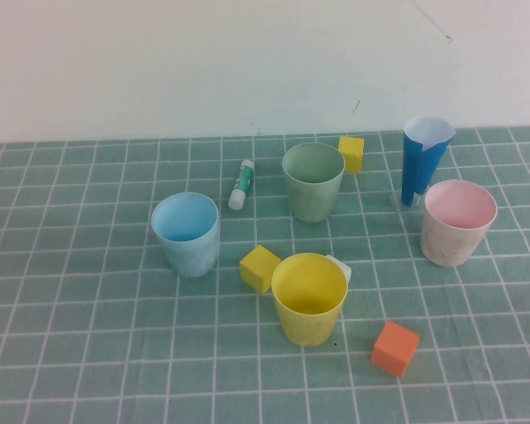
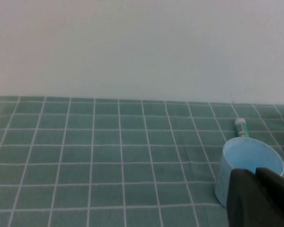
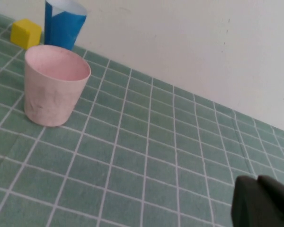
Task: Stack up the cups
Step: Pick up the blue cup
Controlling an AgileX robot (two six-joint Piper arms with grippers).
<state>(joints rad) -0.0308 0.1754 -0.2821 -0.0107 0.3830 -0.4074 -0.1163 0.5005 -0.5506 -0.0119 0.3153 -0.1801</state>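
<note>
Four cups stand apart and upright on the green tiled cloth: a light blue cup at the left, a sage green cup at the back middle, a yellow cup in front, and a pale pink cup at the right. Neither arm shows in the high view. In the left wrist view, my left gripper is shut and empty, high above the table. My right gripper is shut and empty, well away from the pink cup.
A dark-blue paper cone stands behind the pink cup. Yellow cubes lie by the green cup and by the yellow cup. An orange cube sits at the front right. A glue stick lies between the blue and green cups.
</note>
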